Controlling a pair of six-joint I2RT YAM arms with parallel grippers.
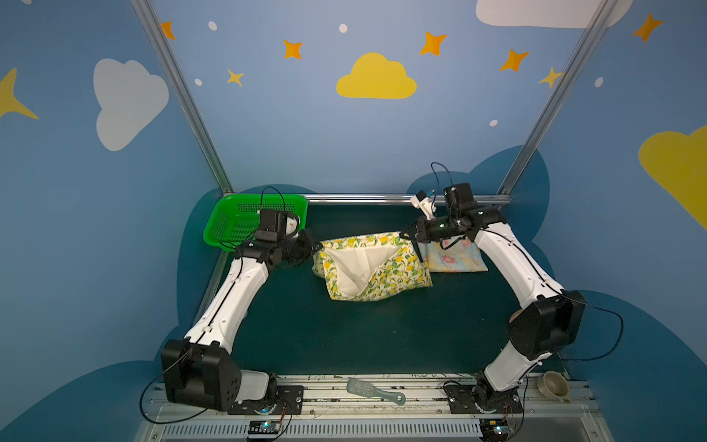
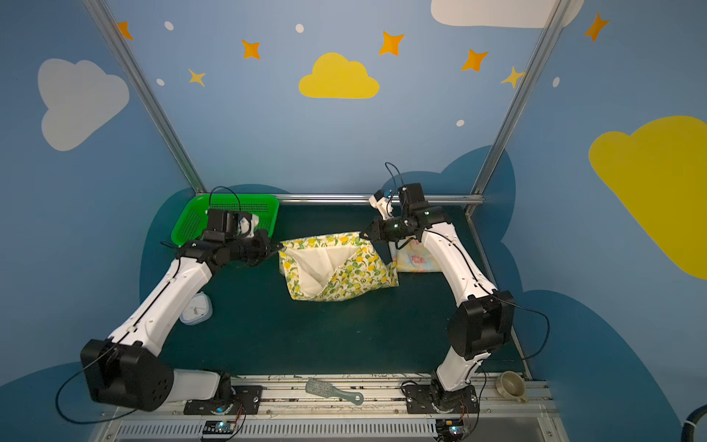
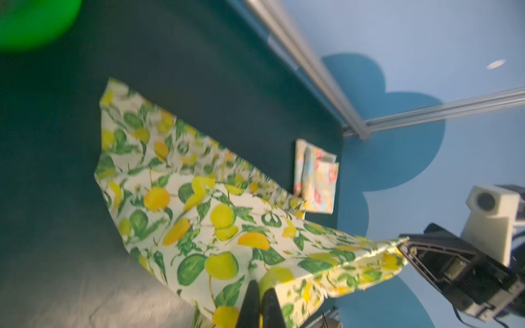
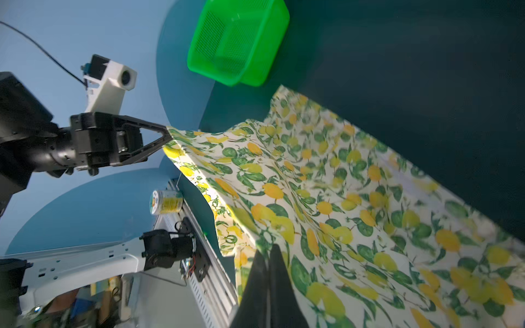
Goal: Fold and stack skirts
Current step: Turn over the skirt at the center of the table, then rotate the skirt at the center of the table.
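Lemon skirt [image 1: 377, 268] hangs stretched between both grippers, right of the basket [image 1: 229, 229] in both top views, lower part resting on the mat [image 1: 344, 336]. Left gripper [image 1: 320, 248] clamped on the skirt corner nearest the basket; right gripper [image 1: 402, 234] clamped on the far corner. Floral skirt [image 1: 459, 259] lies folded, farthest from the basket. Both skirts outside the basket; only mesh shows inside it
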